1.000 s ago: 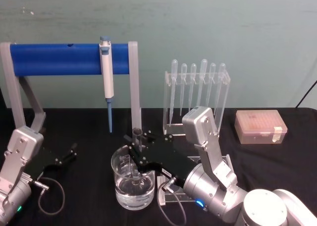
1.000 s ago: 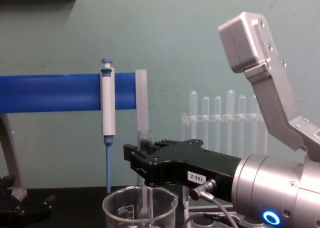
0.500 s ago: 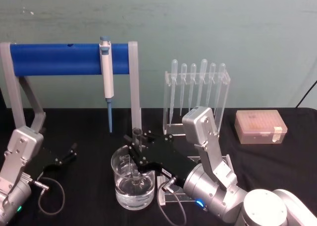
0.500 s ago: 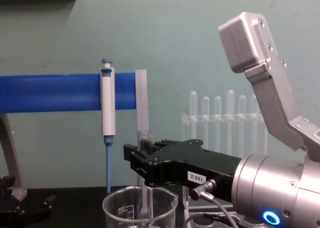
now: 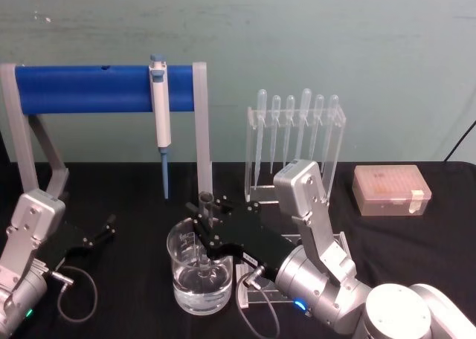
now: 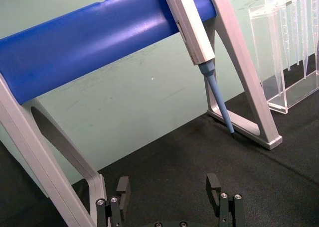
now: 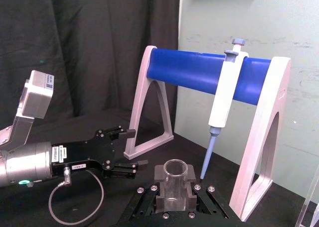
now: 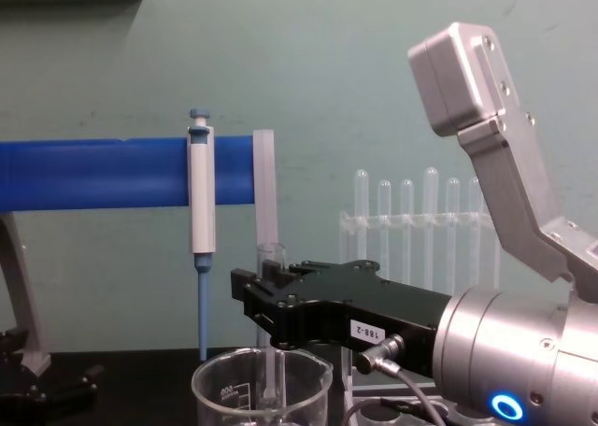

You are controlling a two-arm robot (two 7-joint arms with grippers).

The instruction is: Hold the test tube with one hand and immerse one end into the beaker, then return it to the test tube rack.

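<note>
Glass test tube [image 5: 206, 201], clamped by right claw [image 5: 207, 224], stands rim-up in the beaker [image 5: 195, 294].

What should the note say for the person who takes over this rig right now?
Right gripper: shut on the clear glass test tube, held upright in the wide clear glass beaker.
Left gripper: open, empty, parked low at the robot's left.
Done: tube is out of the rack, its lower end inside the beaker; contact with the liquid is hard to judge.
Left: lift the tube out and set it into the clear test tube rack under the right arm.
</note>
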